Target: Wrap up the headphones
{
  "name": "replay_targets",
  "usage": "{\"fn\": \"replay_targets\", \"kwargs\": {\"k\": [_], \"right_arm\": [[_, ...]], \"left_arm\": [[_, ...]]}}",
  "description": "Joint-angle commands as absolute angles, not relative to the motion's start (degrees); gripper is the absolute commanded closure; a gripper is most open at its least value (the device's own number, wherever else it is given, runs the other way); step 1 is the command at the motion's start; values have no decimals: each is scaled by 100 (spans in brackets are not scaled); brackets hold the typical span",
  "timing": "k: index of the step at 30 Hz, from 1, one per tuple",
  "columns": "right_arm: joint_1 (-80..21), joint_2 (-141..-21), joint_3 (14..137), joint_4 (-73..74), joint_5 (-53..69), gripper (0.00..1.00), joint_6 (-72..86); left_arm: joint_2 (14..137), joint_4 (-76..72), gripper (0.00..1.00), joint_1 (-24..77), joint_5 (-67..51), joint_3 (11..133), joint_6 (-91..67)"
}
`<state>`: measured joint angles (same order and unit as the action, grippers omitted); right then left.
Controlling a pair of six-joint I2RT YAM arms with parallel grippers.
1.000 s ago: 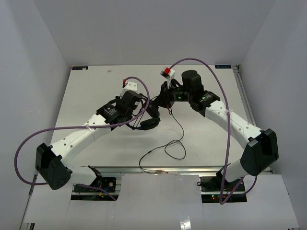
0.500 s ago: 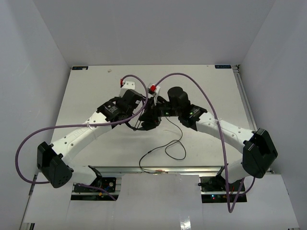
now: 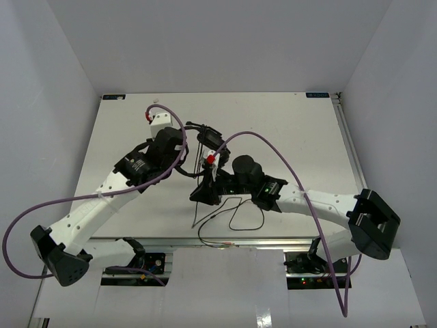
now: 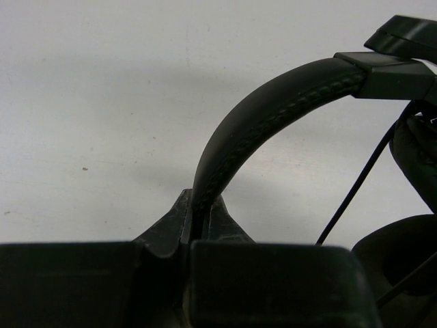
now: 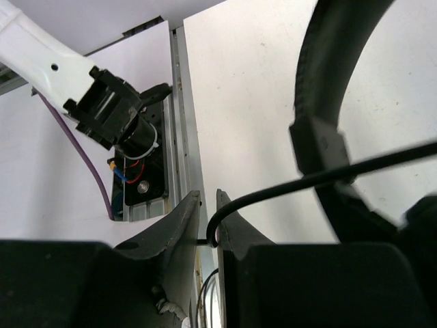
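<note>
Black, light and springy: holding headphones [image 3: 209, 134] by headband [image 4: 273, 102] over mid-table while handling cable [image 5: 307, 178].
Clamping left gripper [image 4: 200, 205] hard on stitched headband, earcup [image 4: 416, 157] hanging at right. Passing thin cable through narrow gap of right gripper [image 5: 208, 212], fingers barely parted; not possible to tell whether pinching or only guiding. Trailing loose cable in loops on table [image 3: 293, 137] toward near edge. Judging band stiff yet flexing, pads soft, cable limp, slippery, easily kinked where joining earcup. Gripping best on rigid band, and pinching cable gently close to earcup, avoiding tugging.
</note>
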<state>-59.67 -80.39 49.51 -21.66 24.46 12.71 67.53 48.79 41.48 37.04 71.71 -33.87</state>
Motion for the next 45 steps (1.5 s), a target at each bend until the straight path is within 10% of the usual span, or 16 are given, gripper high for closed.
{"fn": "replay_targets", "kwargs": {"k": [1, 29, 40, 45], "right_arm": [[-6177, -7808, 4663, -2738, 2038, 78, 1171], [-6328, -8661, 3819, -5959, 1633, 51, 130], [-6213, -9516, 3945, -7400, 1582, 55, 31], [-6173, -9807, 3811, -8094, 1627, 77, 256]], "left_arm": [[6010, 4258, 100, 4104, 3678, 7174, -3917], [5448, 3990, 100, 4104, 2926, 7039, -4271], [5218, 3980, 100, 4104, 2854, 6947, -4290], [5143, 3921, 100, 4104, 2662, 7021, -4307]]}}
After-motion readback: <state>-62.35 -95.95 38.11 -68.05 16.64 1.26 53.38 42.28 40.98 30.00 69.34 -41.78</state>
